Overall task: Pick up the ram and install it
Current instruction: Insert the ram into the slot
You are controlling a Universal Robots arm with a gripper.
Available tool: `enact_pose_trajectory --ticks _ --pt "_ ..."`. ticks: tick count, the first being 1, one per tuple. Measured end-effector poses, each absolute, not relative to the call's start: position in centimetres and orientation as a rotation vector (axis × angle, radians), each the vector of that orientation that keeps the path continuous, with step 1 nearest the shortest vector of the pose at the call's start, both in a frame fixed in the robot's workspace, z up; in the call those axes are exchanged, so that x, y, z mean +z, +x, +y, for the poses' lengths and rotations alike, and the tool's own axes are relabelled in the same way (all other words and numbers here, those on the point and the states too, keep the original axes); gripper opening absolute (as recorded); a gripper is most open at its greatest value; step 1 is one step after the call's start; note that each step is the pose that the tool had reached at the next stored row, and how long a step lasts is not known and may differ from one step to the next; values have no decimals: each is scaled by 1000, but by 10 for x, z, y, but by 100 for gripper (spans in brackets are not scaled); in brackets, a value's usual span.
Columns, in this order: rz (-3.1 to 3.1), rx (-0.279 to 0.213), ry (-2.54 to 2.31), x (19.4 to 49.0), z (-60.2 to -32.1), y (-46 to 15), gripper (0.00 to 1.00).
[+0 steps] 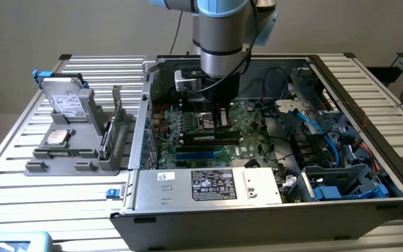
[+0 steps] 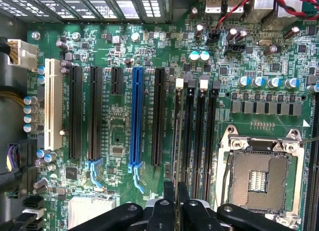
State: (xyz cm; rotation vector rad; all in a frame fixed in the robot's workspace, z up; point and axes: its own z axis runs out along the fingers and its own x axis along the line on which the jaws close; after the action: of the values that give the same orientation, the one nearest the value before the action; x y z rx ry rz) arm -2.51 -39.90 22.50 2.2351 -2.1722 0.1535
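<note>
A slatted silver metal worktop (image 1: 61, 205) carries a large open black computer case (image 1: 257, 227) lying on its side, with a grey plastic parts holder (image 1: 65, 157) just beside it on the exterior view's left. The grey and blue robot arm (image 1: 219, 37) comes straight down from above into the middle of the case, its wrist vertical and its gripper (image 1: 220, 119) low over the green motherboard (image 2: 119, 121).

On the board the wrist view shows a long blue expansion slot (image 2: 137, 116), several black ones beside it, and a row of four black memory slots (image 2: 199, 126) next to the open silver processor socket (image 2: 259, 176). The thin, narrow green ram stick (image 2: 177, 136) stands edge-on along the memory slot farthest from the socket; whether it is fully seated is hard to tell.

The two black fingers (image 2: 169, 191) are drawn almost together, with a slim gap, and appear to pinch the ram stick's upper edge.
</note>
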Motion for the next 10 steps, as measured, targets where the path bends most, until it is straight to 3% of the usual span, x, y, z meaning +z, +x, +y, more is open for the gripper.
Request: enact_pose_trajectory --ticks 10 --pt "-2173 156 2236 225 -398 -26 14"
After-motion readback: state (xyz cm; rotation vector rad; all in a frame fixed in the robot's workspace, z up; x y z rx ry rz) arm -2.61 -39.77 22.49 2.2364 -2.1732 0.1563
